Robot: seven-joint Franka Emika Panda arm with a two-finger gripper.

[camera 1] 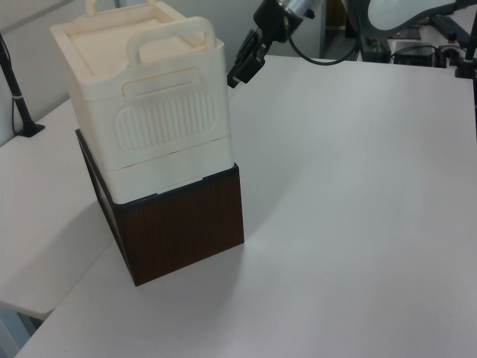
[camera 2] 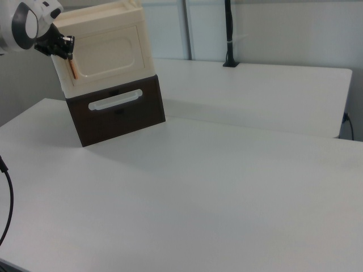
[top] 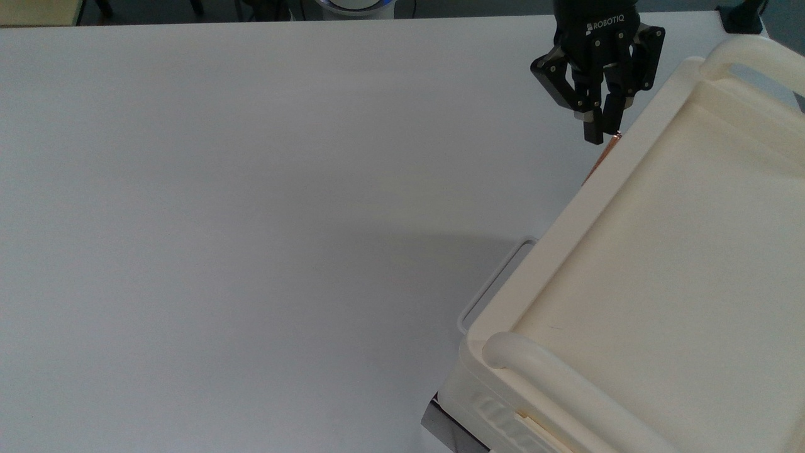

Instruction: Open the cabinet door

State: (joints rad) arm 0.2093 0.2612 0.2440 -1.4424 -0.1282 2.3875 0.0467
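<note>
1. The black Robotiq gripper [top: 597, 133] has its two fingers drawn together just beside the top end of the copper bar handle [top: 602, 157], at the top view's upper right.
2. In the right view the gripper [camera 2: 67, 55] sits at the handle's [camera 2: 73, 68] upper end, by the left edge of the cabinet door [camera 2: 108, 54].
3. That cream door lies flush in the cream cabinet [camera 1: 160, 127], shut.
4. The cabinet stands on a dark brown drawer box [camera 2: 116, 110] with a white wire loop handle [camera 2: 115, 99].
5. Both rest on the white table [top: 251, 220].
</note>
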